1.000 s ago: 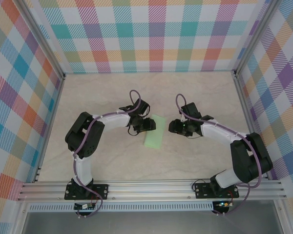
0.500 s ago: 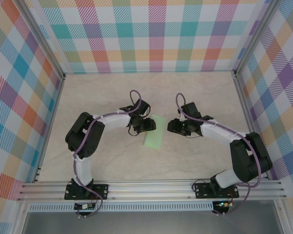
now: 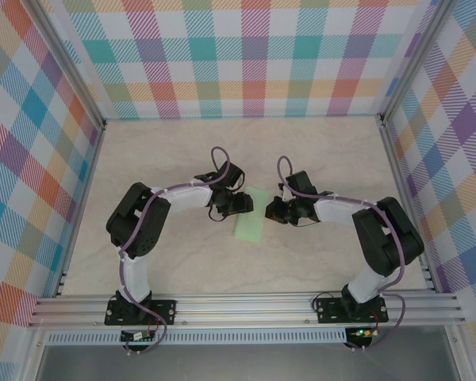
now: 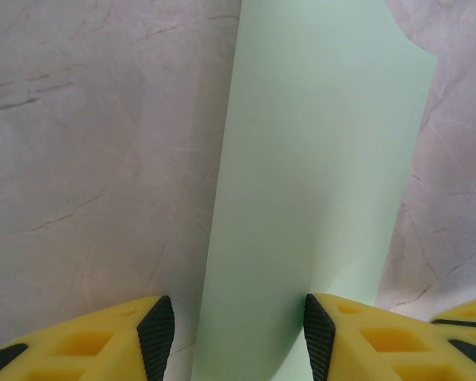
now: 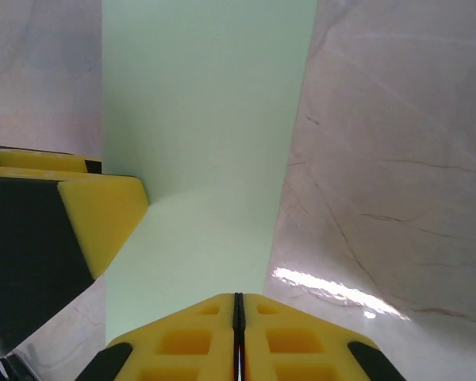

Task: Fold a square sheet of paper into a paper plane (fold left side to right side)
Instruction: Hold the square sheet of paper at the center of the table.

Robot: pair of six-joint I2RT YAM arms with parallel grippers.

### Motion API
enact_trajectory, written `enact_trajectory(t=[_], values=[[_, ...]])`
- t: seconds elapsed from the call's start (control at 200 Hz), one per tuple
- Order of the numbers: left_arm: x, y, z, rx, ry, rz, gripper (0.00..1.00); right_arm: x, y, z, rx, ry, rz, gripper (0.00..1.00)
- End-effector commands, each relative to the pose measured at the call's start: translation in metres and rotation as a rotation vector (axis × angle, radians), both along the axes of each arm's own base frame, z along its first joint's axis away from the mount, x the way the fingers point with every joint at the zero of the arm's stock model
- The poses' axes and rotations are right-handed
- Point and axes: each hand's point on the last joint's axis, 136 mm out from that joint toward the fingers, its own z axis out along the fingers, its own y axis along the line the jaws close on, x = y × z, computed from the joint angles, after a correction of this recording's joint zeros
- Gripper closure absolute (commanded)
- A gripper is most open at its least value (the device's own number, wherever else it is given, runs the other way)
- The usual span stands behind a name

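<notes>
The square sheet of paper point(image 3: 251, 223) is pale green and lies on the table as a narrow rectangle between the two grippers. My left gripper point(image 3: 241, 205) is at its left edge. It is open point(image 4: 238, 340), with one black pad point(image 4: 157, 337) on the table side and the other pad point(image 4: 318, 337) over the sheet point(image 4: 317, 159). My right gripper point(image 3: 270, 211) is at the sheet's right edge. Its fingers are shut tight together point(image 5: 238, 317) just above the paper point(image 5: 206, 103), with nothing visible between them. The paper bends slightly beside a left finger point(image 5: 103, 214).
The beige marble-look table point(image 3: 174, 159) is walled by checked panels on three sides. A metal rail point(image 3: 246, 305) with both arm bases runs along the near edge. Both arms bend inward towards the middle.
My right gripper has moved left to the sheet's right edge and its jaws have gone from apart to shut. The left gripper and the paper have stayed put.
</notes>
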Motion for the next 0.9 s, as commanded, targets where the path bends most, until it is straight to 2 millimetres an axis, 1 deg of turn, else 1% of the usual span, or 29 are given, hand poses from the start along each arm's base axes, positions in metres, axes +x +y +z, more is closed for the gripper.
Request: enact_trajectory(t=[0.0, 0.195, 0.25, 0.37, 0.57, 0.675, 0.79, 0.895], values=[[-0.028, 0.005, -0.035, 0.066, 0.108, -0.018, 0.50, 0.013, 0.017, 0.010, 0.049, -0.034, 0.021, 0.91], [-0.029, 0.004, -0.035, 0.067, 0.108, -0.020, 0.50, 0.017, 0.019, 0.000, 0.033, -0.021, 0.028, 0.91], [-0.029, 0.005, -0.035, 0.068, 0.109, -0.018, 0.50, 0.016, 0.017, -0.003, 0.018, -0.016, 0.026, 0.91], [-0.028, 0.005, -0.035, 0.068, 0.107, -0.019, 0.50, 0.014, 0.013, -0.011, -0.012, 0.001, 0.026, 0.91], [-0.028, 0.005, -0.033, 0.067, 0.104, -0.021, 0.50, 0.005, 0.008, -0.030, -0.054, 0.056, 0.037, 0.92], [-0.028, 0.005, -0.033, 0.068, 0.103, -0.021, 0.50, 0.000, 0.002, -0.038, -0.088, 0.080, 0.033, 0.92], [-0.027, 0.005, -0.027, 0.066, 0.092, -0.021, 0.50, -0.006, -0.005, -0.044, -0.126, 0.100, 0.031, 0.92], [-0.024, 0.009, -0.014, 0.073, 0.054, -0.019, 0.47, -0.010, -0.009, -0.049, -0.150, 0.119, 0.035, 0.92]])
